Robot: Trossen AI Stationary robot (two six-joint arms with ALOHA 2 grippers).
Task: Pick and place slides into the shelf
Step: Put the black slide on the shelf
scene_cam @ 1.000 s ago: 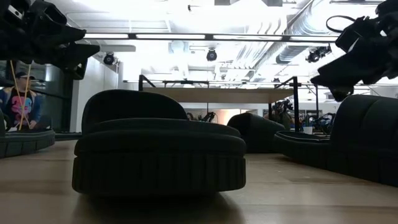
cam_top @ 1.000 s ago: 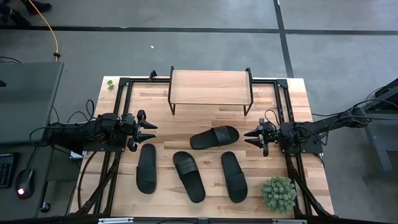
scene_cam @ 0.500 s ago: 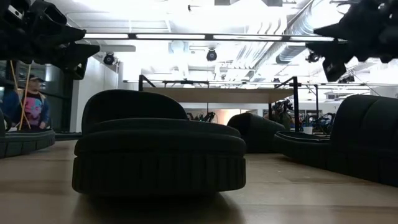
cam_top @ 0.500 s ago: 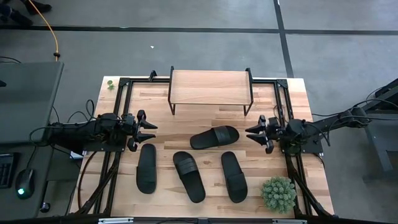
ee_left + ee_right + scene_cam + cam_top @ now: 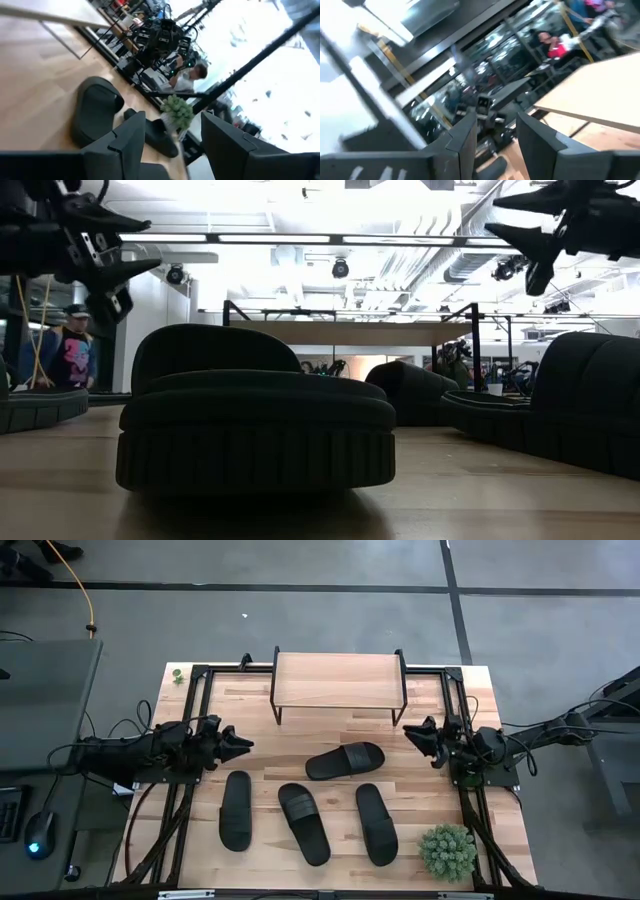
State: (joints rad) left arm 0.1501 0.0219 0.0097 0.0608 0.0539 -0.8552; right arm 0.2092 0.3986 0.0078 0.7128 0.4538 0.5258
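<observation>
Four black slides lie sole-down on the wooden table: three side by side near the front (image 5: 236, 810), (image 5: 303, 823), (image 5: 376, 823), and one aslant behind them (image 5: 345, 760). The shelf (image 5: 338, 680), with a light wooden top on thin black legs, stands at the table's far edge. My left gripper (image 5: 238, 745) hovers open at the left, above and behind the leftmost slide; the left wrist view shows nothing between its fingers (image 5: 172, 122). My right gripper (image 5: 420, 735) hovers open at the right, tipped upward, beside the shelf's right end, with nothing in it (image 5: 495, 122).
A green potted plant (image 5: 448, 851) stands at the near right corner, and a small green thing (image 5: 177, 675) at the far left corner. Black frame rails (image 5: 190, 710) run along both table sides. A person (image 5: 70, 350) stands in the room beyond.
My left gripper has rolled about its own pointing line while staying in place. My right gripper has risen and tipped its fingers upward, swinging a little toward the table's far edge and the shelf. The slides have not moved.
</observation>
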